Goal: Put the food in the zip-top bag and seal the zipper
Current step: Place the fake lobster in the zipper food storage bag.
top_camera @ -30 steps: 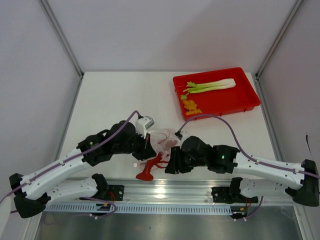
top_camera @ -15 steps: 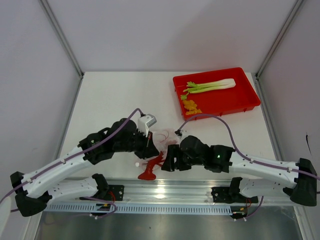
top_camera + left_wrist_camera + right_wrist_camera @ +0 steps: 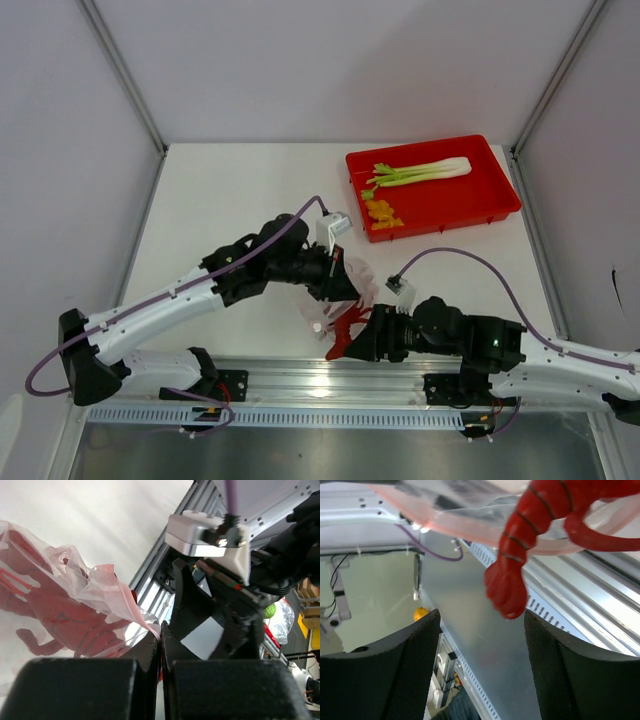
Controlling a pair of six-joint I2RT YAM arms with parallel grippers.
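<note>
My left gripper [image 3: 160,632] pinches the bag [image 3: 95,587] at the near worktop [image 3: 230,190] edge, the red spiky piece [image 3: 520,555] hanging half out; my right gripper [image 3: 481,627] stands spread below. Next I must push it fully inside.

The left gripper [image 3: 343,287] has carried the bag [image 3: 358,275] to the right, and the red spiky piece [image 3: 345,337] has shifted with it; the right gripper [image 3: 362,342] has spread wider and drawn back toward the near edge
</note>
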